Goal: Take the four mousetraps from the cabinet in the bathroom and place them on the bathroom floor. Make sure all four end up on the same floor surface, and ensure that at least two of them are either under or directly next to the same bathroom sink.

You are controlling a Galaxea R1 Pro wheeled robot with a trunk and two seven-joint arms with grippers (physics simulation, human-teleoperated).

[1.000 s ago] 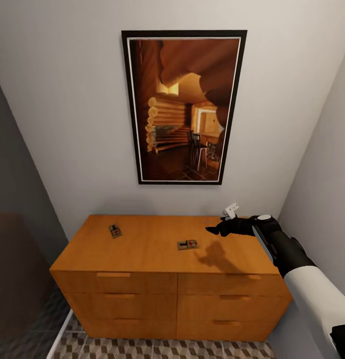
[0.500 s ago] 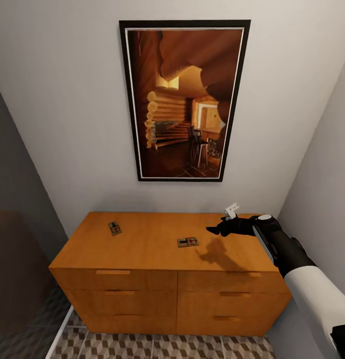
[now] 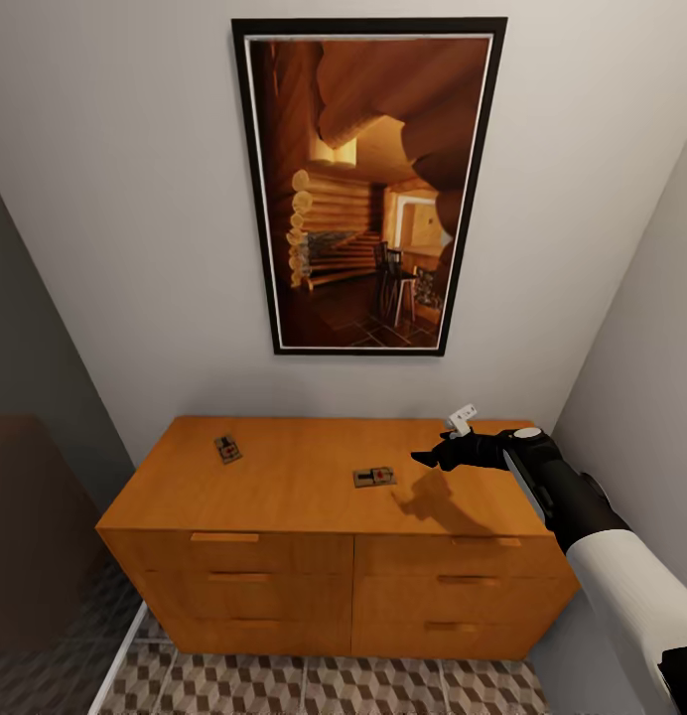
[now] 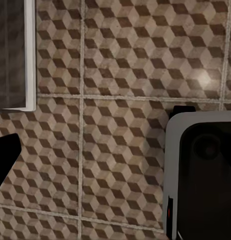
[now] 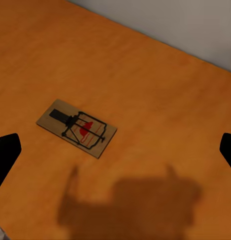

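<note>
The orange-brown cabinet [image 3: 304, 556] stands against the wall, drawers shut. Two mousetraps lie flat on its top: one near the back left [image 3: 225, 449], one right of the middle [image 3: 374, 477]. My right gripper [image 3: 421, 459] hovers open above the top, just right of that nearer mousetrap. In the right wrist view this mousetrap [image 5: 77, 127] lies between and beyond the spread fingertips of the right gripper [image 5: 115, 150], untouched. My left gripper [image 4: 115, 160] hangs open and empty over the cube-patterned bathroom floor [image 4: 120, 75]. The same floor [image 3: 314, 690] shows below the cabinet. The sink is out of view.
A large dark-framed picture [image 3: 368, 194] hangs above the cabinet. A grey wall [image 3: 641, 328] closes in on the right, and a dark panel [image 3: 36, 497] on the left. My own grey base [image 4: 200, 175] shows beside the left gripper, with a white-edged dark panel [image 4: 13, 50] on the floor.
The head camera has moved nearer the wall, so the picture and cabinet sit higher and more floor shows. The right gripper stays open beside the nearer mousetrap. Both mousetraps lie unmoved.
</note>
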